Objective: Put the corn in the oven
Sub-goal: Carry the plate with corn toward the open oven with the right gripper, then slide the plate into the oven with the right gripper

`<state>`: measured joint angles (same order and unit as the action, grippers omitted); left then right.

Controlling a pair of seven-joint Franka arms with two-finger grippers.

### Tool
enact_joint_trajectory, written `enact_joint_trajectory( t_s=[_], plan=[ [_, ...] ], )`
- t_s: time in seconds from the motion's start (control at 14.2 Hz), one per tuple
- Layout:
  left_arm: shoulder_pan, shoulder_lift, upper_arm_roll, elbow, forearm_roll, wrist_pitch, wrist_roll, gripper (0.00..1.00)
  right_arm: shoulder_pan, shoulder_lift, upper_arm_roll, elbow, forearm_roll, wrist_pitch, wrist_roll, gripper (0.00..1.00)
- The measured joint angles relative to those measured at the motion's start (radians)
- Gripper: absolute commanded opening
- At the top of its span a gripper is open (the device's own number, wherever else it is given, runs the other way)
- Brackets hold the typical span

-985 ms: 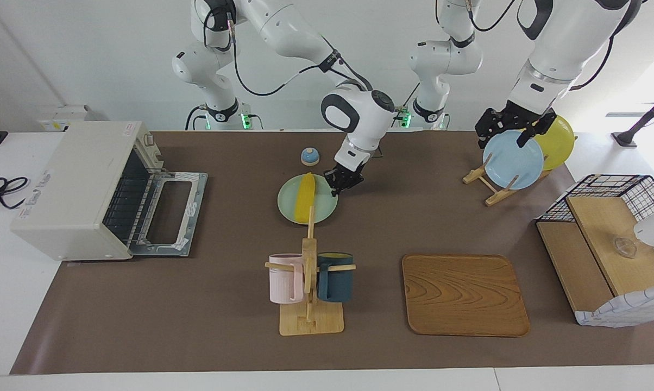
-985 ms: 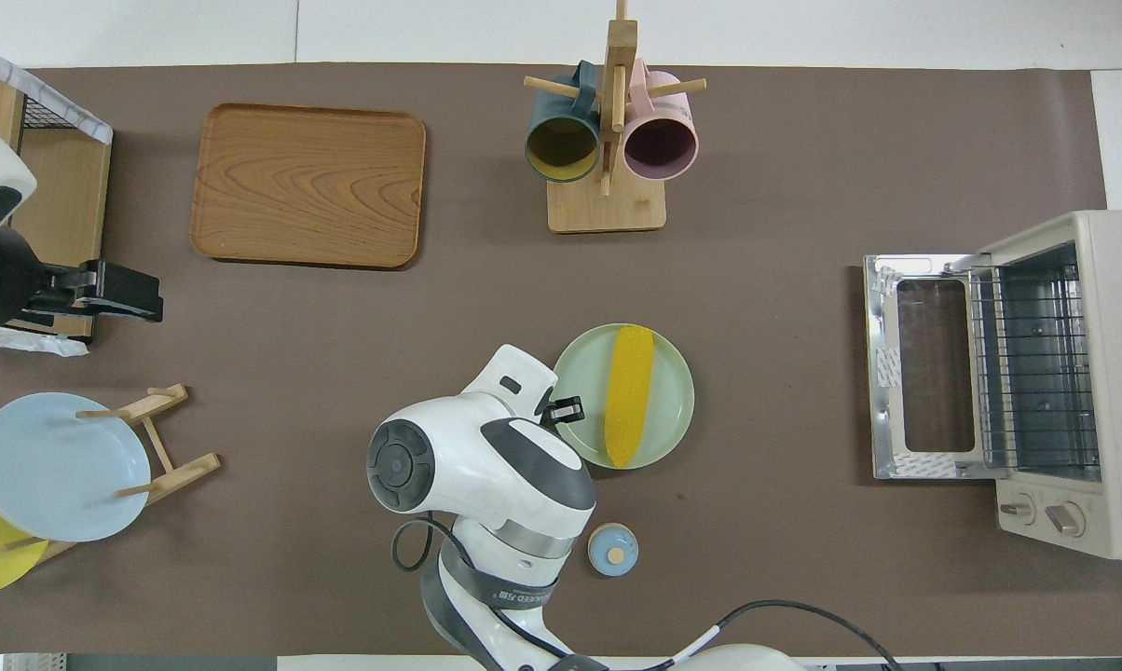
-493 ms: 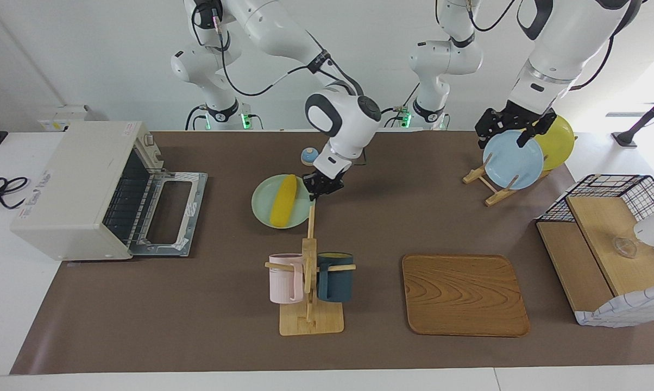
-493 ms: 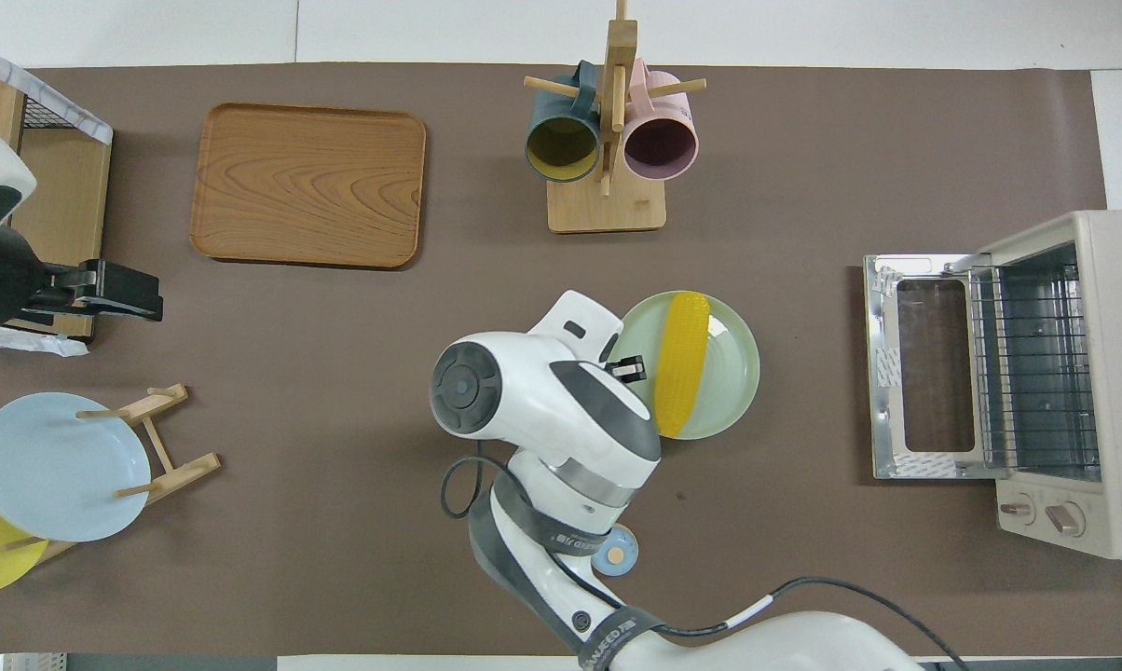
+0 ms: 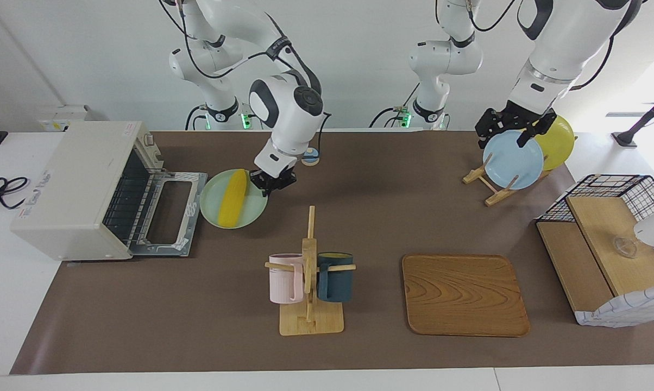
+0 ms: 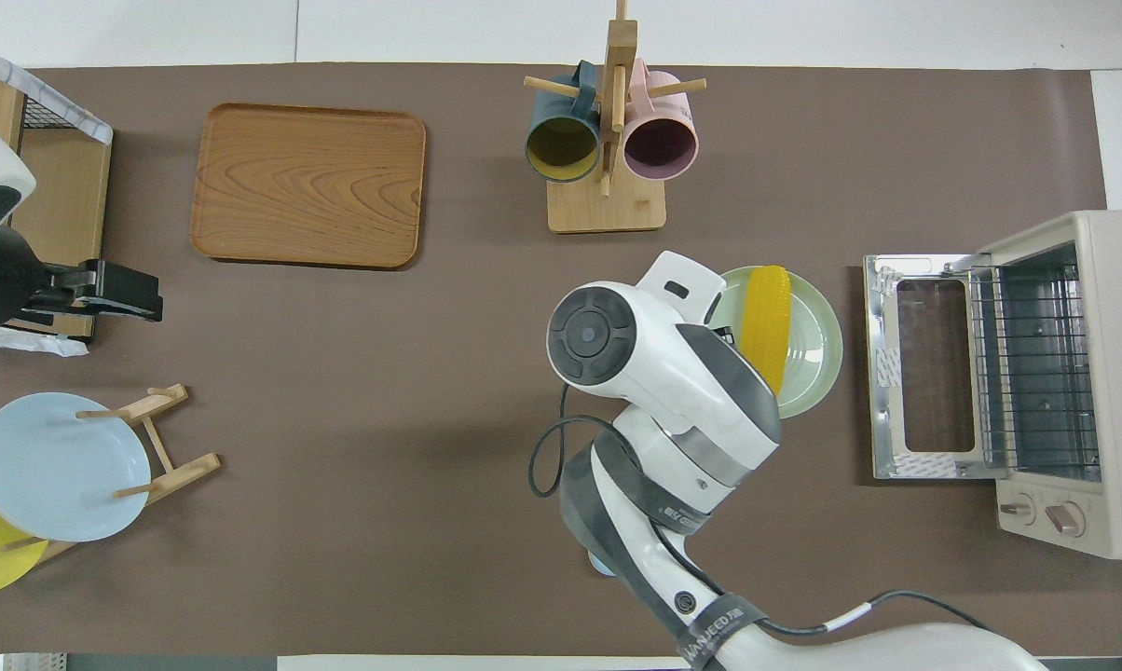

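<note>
The yellow corn [image 5: 232,198] lies on a pale green plate [image 5: 251,215]. My right gripper [image 5: 268,183] is shut on the rim of the plate at the edge toward the left arm's end. The plate is right beside the dropped-open door [image 5: 194,179] of the off-white oven [image 5: 71,184], at the right arm's end of the table. In the overhead view the corn [image 6: 768,315] and plate [image 6: 814,359] show beside the oven door [image 6: 882,373], and the wrist hides the fingers. My left gripper [image 5: 514,129] waits high over the table between the blue plate [image 5: 513,161] and the wooden tray.
A mug rack [image 5: 309,271] with a pink and a dark blue mug stands mid-table, farther from the robots than the plate. A wooden tray [image 5: 464,293], a plate rack with a yellow plate [image 5: 559,142], a basket shelf [image 5: 604,244] and a small blue bell [image 5: 310,158] are also here.
My right gripper has carried the green plate with the corn from mid-table toward the right arm's end, up to the open oven door. The left arm has not moved.
</note>
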<state>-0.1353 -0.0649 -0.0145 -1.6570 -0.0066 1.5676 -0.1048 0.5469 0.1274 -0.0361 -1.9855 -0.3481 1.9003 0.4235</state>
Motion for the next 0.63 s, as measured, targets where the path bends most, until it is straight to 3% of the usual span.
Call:
enact_joint_trajectory(
  t_s=[0.35, 0.63],
  plan=[
    [0.0, 0.0, 0.0, 0.0, 0.0, 0.0, 0.0, 1.0, -0.166, -0.137, -0.001, -0.175, 0.0, 0.126, -0.231, 0.0],
    [0.0, 0.0, 0.0, 0.0, 0.0, 0.0, 0.0, 1.0, -0.255, -0.165, -0.001, -0.209, -0.033, 0.155, -0.323, 0.0]
  ],
)
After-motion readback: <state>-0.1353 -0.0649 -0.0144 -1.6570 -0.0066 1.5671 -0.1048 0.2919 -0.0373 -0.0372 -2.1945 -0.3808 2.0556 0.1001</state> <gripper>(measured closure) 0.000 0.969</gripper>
